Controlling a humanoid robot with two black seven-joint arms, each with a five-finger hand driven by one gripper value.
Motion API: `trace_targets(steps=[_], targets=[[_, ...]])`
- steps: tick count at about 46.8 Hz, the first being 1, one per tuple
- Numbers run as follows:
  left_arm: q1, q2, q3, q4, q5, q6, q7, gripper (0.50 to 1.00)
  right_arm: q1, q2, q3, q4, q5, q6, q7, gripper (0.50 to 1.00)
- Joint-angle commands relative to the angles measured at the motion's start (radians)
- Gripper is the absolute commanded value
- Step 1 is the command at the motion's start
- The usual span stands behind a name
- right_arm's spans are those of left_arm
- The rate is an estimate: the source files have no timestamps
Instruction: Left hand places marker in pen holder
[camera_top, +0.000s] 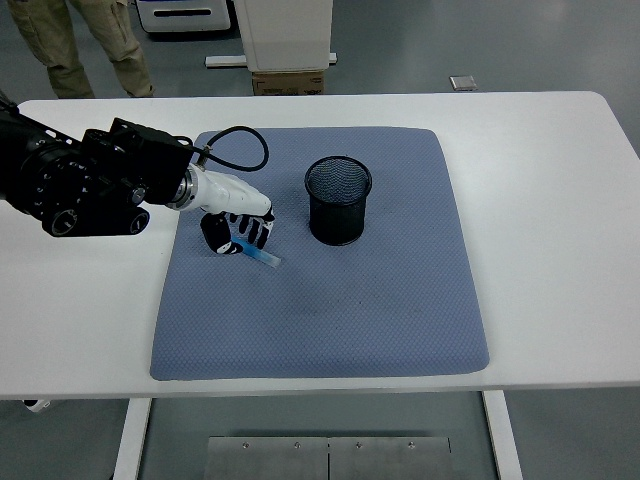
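Note:
A blue marker (258, 254) lies flat on the blue-grey mat (330, 300), slanting down to the right. My left hand (234, 233) is lowered over the marker's upper-left end and hides it. The thumb is on the left and the fingers (254, 228) on the right, pointing down and straddling the marker, not closed on it. The black mesh pen holder (338, 200) stands upright on the mat, to the right of the hand, with a gap between them. The right arm does not show.
The mat lies on a white table (560, 200). A person's legs (70, 45) stand beyond the far left edge, near a white cabinet base (285, 35) and a cardboard box (288, 82).

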Motion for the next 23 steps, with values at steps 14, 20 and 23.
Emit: trace_targets(steps=[14, 20, 23], targets=[[0.0, 0.006, 0.0, 0.003, -0.005, -0.024, -0.02, 0.654, 0.0, 0.0, 0.0, 0.0, 0.0, 0.0, 0.0, 1.0], [-0.002, 0.006, 0.0, 0.006, -0.014, -0.029, -0.028, 0.681, 0.0, 0.0, 0.0, 0.0, 0.0, 0.0, 0.0, 1.0], [-0.002, 0.006, 0.0, 0.011, -0.014, -0.029, -0.028, 0.681, 0.0, 0.0, 0.0, 0.0, 0.0, 0.0, 0.0, 1.0]])
